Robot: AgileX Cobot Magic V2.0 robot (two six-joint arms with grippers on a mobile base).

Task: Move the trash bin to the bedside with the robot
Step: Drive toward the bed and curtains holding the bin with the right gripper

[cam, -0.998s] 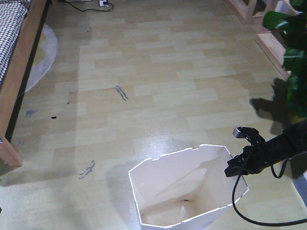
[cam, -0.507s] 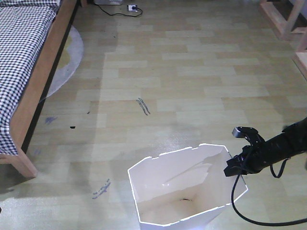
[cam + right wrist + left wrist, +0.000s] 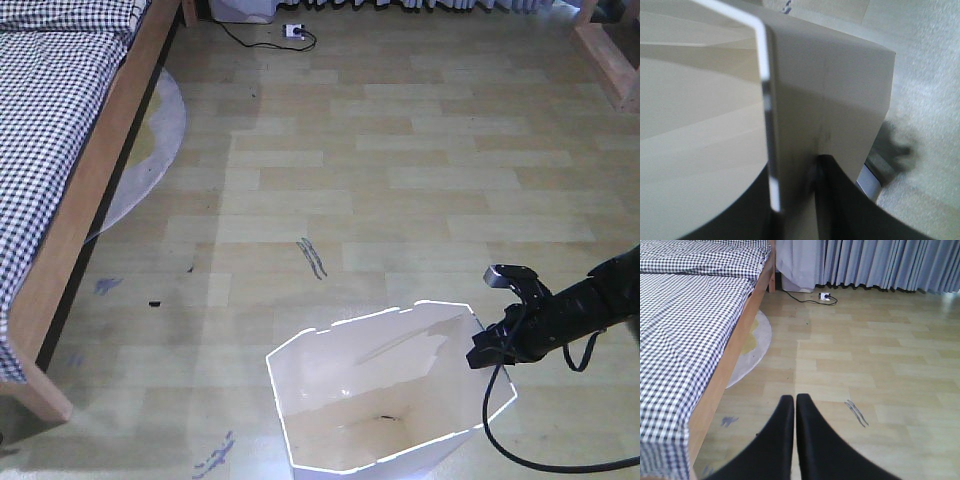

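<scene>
Here the right arm (image 3: 590, 300) reaches low, tool (image 3: 487, 352) gripping trash bin (image 3: 330, 395)

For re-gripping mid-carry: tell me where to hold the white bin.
Pinch the bin by its thin wall at the rim, from above on its right side, one finger inside, one outside, like the right gripper. The open top is too wide to span.
</scene>
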